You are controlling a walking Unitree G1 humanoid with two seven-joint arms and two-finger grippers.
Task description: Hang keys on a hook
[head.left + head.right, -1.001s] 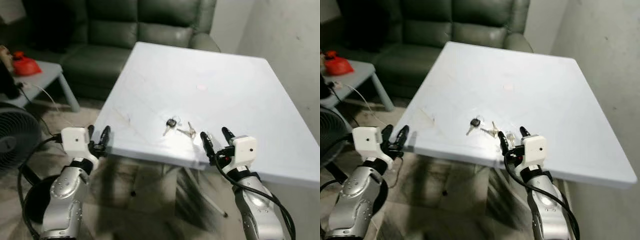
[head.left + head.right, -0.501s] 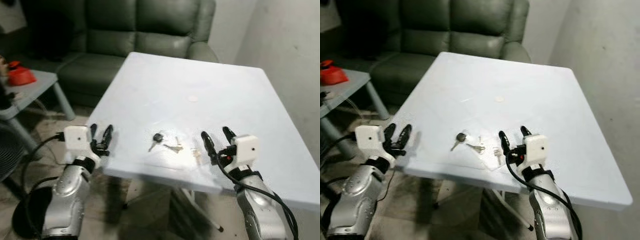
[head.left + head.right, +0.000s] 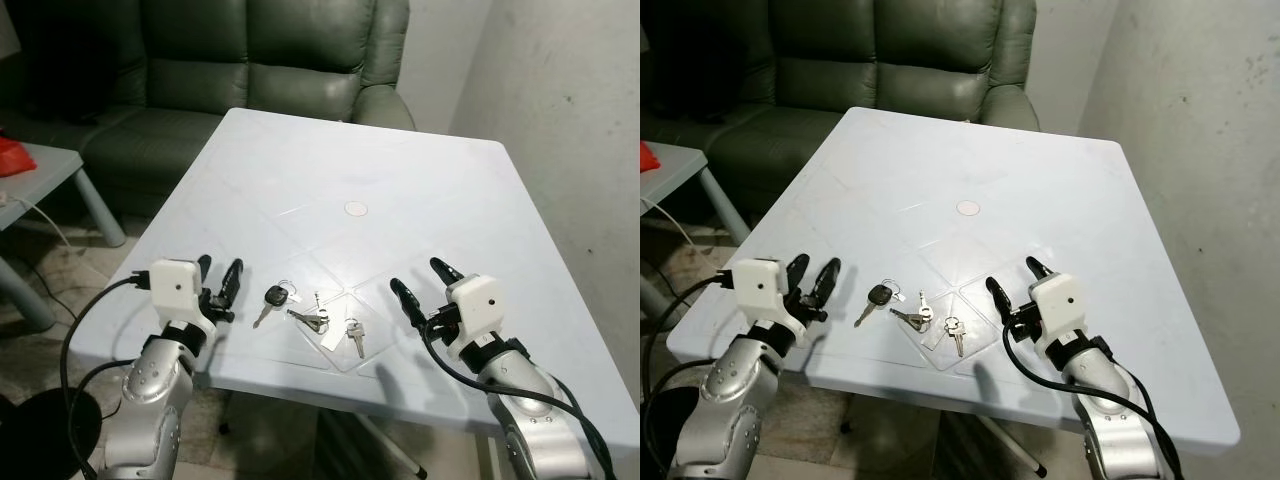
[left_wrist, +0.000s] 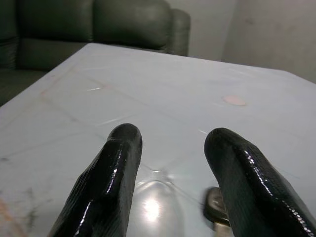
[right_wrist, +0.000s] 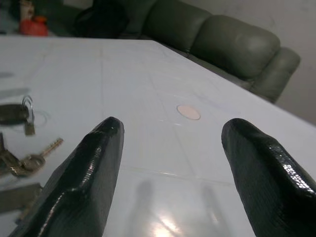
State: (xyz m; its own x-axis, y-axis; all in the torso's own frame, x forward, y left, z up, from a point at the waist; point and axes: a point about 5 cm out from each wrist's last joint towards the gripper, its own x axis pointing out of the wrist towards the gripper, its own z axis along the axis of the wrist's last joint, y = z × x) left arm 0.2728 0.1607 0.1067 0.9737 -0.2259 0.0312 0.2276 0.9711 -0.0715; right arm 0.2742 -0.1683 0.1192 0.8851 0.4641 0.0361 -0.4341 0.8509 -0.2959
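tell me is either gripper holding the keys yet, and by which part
Nothing is held. The keys lie on the white table, between the open left gripper and the open right gripper.

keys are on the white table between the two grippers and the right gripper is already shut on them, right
Not quite. The keys do lie on the white table between the grippers, but the right gripper has its jaws open and holds nothing, as the left eye view shows.

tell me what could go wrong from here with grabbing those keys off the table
1. The small metal keys lie flat on the glossy white table, so the jaws may slide over them rather than get under.
2. The keys are spread in loose pieces, from the black-headed key to the silver ones, so a pinch may lift only part.
3. The open right gripper and left gripper flank the keys and could collide.
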